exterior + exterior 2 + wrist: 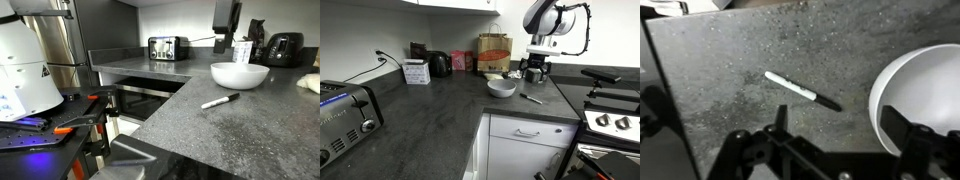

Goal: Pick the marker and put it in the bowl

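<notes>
Lying near the bowl [930, 90], the slim white, black-capped marker [802, 91] sits below the spread-wide gripper [837, 130].

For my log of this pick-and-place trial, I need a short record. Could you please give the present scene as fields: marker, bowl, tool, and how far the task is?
marker: lies flat on the counter, beside the bowl, not touching it
bowl: white, upright on the counter; the part of its inside seen in the wrist view is empty
tool: open, raised over the counter near the marker, holding nothing
task: marker not yet picked up, not in the bowl
</notes>
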Motion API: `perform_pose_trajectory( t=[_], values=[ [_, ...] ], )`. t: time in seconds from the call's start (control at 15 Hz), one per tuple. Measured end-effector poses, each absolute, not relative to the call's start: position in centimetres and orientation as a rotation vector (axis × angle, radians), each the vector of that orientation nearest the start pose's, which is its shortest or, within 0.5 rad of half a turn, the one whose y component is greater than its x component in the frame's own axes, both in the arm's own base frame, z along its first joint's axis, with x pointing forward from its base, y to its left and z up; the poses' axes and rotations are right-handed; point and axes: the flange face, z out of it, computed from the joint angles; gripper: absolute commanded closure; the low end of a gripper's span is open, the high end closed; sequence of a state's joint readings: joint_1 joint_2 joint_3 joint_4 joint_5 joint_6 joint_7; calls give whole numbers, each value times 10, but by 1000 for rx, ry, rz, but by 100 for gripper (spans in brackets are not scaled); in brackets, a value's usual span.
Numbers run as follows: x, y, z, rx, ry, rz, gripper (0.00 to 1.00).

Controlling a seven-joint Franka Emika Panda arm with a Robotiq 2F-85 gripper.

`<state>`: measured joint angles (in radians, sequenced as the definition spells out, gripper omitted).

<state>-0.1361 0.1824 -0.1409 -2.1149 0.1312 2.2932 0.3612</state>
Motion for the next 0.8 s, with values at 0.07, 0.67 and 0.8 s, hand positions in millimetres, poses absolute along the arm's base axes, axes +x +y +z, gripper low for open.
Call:
perform_pose_trajectory(
  t=[0.07, 0.67, 0.8],
  values=[
    [556, -157, 321, -2863, 1105, 12, 0],
    [608, -190, 239, -3064, 545, 99, 0],
    [614, -188, 229, -3093, 417, 113, 7]
  ],
)
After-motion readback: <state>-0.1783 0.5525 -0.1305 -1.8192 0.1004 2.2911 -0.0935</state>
